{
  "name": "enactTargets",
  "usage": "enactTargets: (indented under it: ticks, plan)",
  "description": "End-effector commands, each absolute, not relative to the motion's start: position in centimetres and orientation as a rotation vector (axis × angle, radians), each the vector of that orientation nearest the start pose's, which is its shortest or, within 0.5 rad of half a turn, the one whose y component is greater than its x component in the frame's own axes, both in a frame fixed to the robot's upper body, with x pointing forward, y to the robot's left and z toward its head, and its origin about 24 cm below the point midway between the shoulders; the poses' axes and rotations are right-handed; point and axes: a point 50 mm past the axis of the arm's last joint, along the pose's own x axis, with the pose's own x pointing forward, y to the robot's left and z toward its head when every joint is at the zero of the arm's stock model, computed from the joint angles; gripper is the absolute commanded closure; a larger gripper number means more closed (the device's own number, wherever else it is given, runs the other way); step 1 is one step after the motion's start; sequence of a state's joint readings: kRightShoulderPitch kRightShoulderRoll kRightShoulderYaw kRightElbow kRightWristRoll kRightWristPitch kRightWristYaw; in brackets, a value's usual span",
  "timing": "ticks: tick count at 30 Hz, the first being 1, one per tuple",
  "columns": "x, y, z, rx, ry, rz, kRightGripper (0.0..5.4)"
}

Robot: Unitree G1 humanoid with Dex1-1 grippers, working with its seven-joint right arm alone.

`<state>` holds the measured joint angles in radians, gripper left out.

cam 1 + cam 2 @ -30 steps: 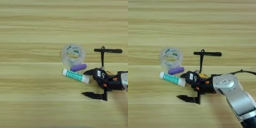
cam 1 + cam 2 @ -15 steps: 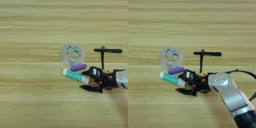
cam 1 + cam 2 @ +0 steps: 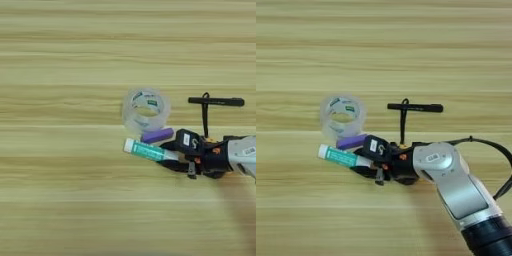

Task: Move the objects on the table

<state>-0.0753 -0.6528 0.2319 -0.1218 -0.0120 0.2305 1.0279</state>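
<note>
The green-and-white glue stick (image 3: 147, 150) lies slanted on the table (image 3: 60, 60), its white cap to the left. My right gripper (image 3: 364, 162) comes in from the right, and its two black fingers are shut on the glue stick's right end. A short purple cylinder (image 3: 157, 135) lies just above the stick and touches the clear tape roll (image 3: 146, 107). The slim black pen (image 3: 415, 107) lies level further up and to the right. A black strap (image 3: 205, 120) runs from the pen down to the gripper, which covers whatever the strap is tied to.
My silver forearm (image 3: 456, 185) crosses the lower right of the table, and a black cable (image 3: 491, 145) loops beside it. Bare wood stretches to the left, along the top and below the items.
The gripper has slid left along the table. Its fingers were spread wide a second ago, then narrowed, and now close around the glue stick's right end. The other items have not moved.
</note>
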Motion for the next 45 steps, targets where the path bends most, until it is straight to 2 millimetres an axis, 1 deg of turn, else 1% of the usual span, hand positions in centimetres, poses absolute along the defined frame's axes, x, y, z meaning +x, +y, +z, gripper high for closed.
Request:
enactTargets:
  ticks: [1,7,13,19,24,28,33,36,41,45]
  plan:
    - [23.8,-18.5,6.3,-0.632,0.411,1.122,3.71]
    - [23.7,-18.4,6.1,-0.635,0.415,1.133,3.71]
    - [23.3,-18.0,6.6,-0.594,0.385,1.160,3.71]
    - [23.1,-16.8,9.0,-0.490,0.255,1.202,3.71]
    - [23.3,-16.7,9.9,-0.439,0.209,1.191,3.71]
    - [24.3,-16.8,11.0,-0.417,0.130,1.121,3.71]
    - [25.7,-17.2,12.0,-0.414,0.069,1.011,3.71]
    - [27.0,-17.8,12.8,-0.437,0.037,0.916,3.71]
    - [28.5,-19.3,13.7,-0.509,0.010,0.812,3.71]
    - [29.2,-20.1,13.7,-0.541,0.025,0.764,3.71]
